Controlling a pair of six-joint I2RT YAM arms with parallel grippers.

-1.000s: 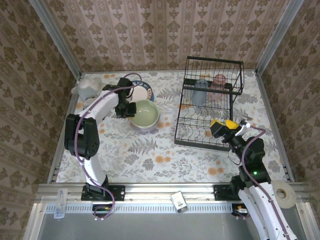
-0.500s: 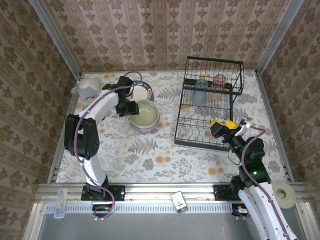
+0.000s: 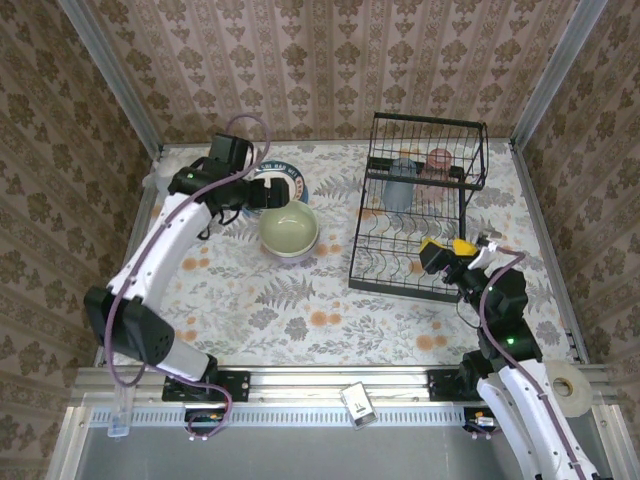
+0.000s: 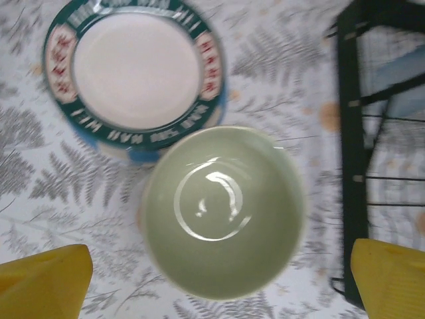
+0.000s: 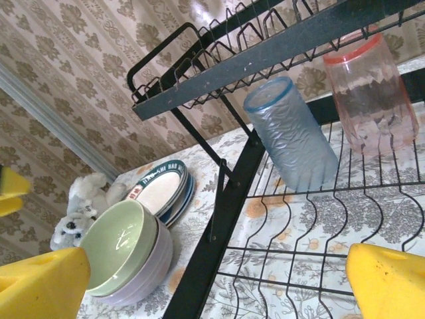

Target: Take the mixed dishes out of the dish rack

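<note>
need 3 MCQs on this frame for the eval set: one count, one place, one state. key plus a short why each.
1. How many translucent cups are in the black wire dish rack?
A. One
B. Two
C. Four

2. Where is the pale green round bowl?
A. Nested in the lavender bowl on the floral table
B. Inside the dish rack
C. Under the table

3. What state is the left claw in?
A. Shut on the green bowl's rim
B. Open above the green bowl
C. Shut on nothing

Key:
1 B, the right wrist view shows one bluish cup and one pink cup.
2 A, the green bowl sits inside the lavender one, left of the rack.
3 B, its yellow fingers stand wide apart, touching nothing.
</note>
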